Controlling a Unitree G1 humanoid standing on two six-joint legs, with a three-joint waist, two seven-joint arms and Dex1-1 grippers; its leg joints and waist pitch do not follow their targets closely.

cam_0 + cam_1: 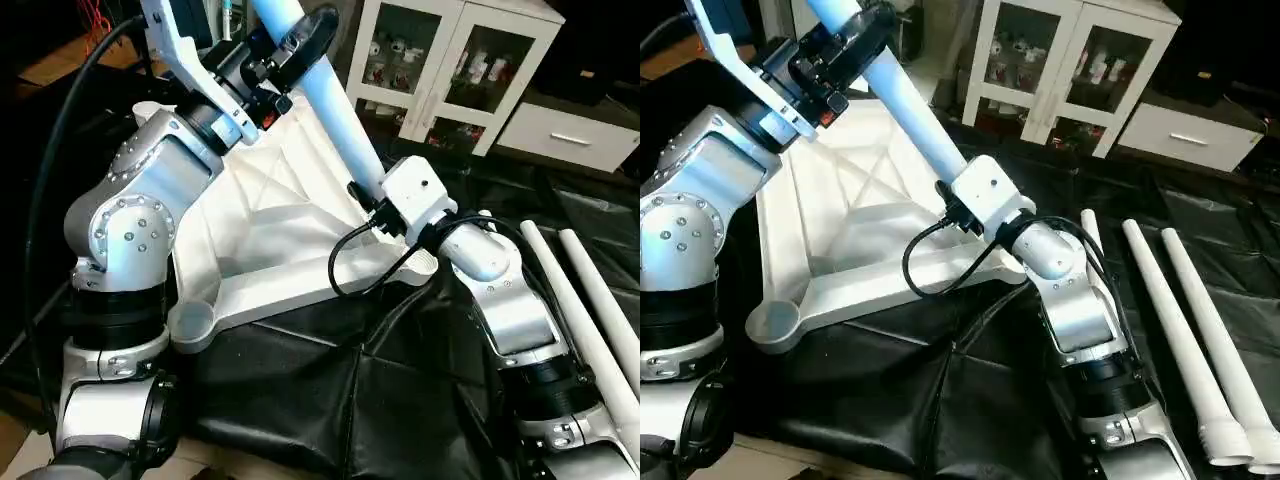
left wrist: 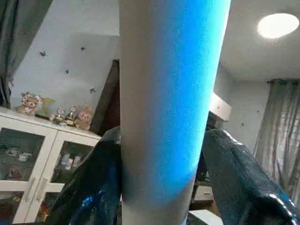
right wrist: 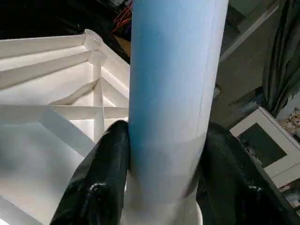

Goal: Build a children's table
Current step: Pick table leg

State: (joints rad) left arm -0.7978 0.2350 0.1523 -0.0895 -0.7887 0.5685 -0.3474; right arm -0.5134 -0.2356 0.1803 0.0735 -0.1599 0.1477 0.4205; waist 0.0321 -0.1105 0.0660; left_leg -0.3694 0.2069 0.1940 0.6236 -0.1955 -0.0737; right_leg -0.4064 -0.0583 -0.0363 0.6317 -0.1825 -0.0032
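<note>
The upturned tabletop [image 1: 855,215] is lying on the black-covered work surface [image 1: 970,400]. Both the left gripper [image 1: 300,45] and right gripper [image 3: 159,187] are clamping one leg [image 1: 910,110] standing over its near-right socket. Three spare legs [image 1: 1180,340] are lying right, a white cabinet [image 1: 1080,60] standing beyond.

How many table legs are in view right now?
4: one leg stands in the tabletop corner socket between both grippers' fingers; three legs lie side by side on the black cover at the robot's right.

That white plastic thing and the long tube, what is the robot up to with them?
It is assembling a children's table. The white ribbed plastic tabletop lies underside up on the black cover. Both grippers, left and right, flank one long white tube leg standing in a corner socket. Three more white tube legs lie alongside.
</note>
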